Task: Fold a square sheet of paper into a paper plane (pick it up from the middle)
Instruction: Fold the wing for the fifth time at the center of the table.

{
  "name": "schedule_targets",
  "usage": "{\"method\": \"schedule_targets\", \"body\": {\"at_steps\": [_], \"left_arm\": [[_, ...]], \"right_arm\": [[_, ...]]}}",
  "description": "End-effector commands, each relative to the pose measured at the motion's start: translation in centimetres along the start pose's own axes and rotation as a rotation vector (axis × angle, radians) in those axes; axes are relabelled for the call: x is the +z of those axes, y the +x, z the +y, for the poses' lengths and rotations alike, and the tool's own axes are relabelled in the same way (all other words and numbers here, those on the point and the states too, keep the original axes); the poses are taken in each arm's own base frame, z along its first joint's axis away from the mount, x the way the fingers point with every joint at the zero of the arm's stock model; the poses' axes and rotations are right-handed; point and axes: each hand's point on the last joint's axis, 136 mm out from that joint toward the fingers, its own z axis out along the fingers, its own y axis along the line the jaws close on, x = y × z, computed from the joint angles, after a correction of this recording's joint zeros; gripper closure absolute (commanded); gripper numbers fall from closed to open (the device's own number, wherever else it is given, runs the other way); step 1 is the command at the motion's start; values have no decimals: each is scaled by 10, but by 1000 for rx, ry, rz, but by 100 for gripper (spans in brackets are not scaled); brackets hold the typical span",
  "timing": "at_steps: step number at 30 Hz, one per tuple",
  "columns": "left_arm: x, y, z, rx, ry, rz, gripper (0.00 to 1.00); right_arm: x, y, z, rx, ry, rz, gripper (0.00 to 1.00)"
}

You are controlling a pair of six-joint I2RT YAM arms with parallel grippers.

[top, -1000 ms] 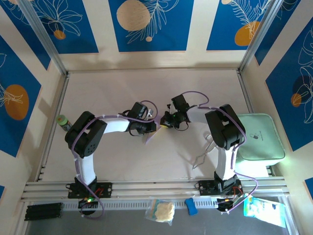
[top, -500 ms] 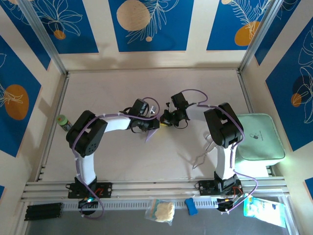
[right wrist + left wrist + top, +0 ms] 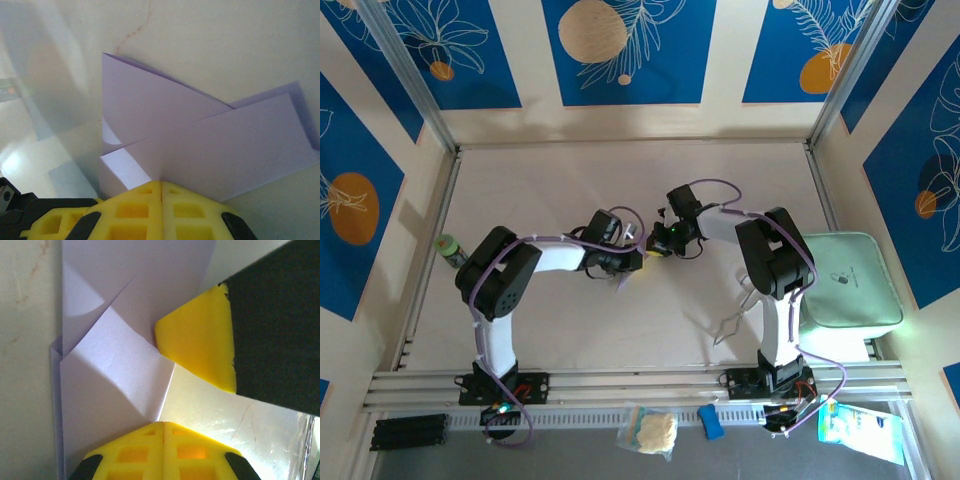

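Note:
The lavender sheet of paper (image 3: 200,140) is folded into overlapping flaps, a rough paper plane, and is held low over the middle of the table. In the left wrist view the paper (image 3: 110,375) fills the left side, and its edge runs into the closed yellow tips of my left gripper (image 3: 164,424). The right gripper's yellow finger (image 3: 200,350) presses in from the upper right. My right gripper (image 3: 161,182) is shut on the paper's near edge. From above, the left gripper (image 3: 634,257) and right gripper (image 3: 656,244) meet tip to tip, with a sliver of paper (image 3: 623,281) below them.
A pale mint-green tray (image 3: 848,282) sits at the right edge beside the right arm. A thin wire object (image 3: 732,318) lies in front of that arm. A small green item (image 3: 447,246) stands at the left wall. A bag (image 3: 650,430) and packets lie beyond the front rail.
Both grippers have barely moved. The paper hanging under them has swung, and less of it shows from above.

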Motion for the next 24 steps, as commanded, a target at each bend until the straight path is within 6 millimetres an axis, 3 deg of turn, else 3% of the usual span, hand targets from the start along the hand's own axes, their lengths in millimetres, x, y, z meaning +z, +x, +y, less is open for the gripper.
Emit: {"method": "schedule_targets", "body": {"at_steps": [1, 16, 19, 24], "left_arm": [[-3, 52, 29, -42, -82, 146, 99], [-47, 110, 40, 29, -152, 287, 99], [-54, 112, 44, 41, -175, 286, 100], [-67, 99, 30, 56, -146, 230, 97]], "right_arm": [[12, 21, -56, 91, 199, 73, 95], [12, 21, -57, 98, 203, 78, 95], [11, 20, -53, 87, 190, 77, 95], [4, 16, -36, 20, 140, 68, 95]]}}
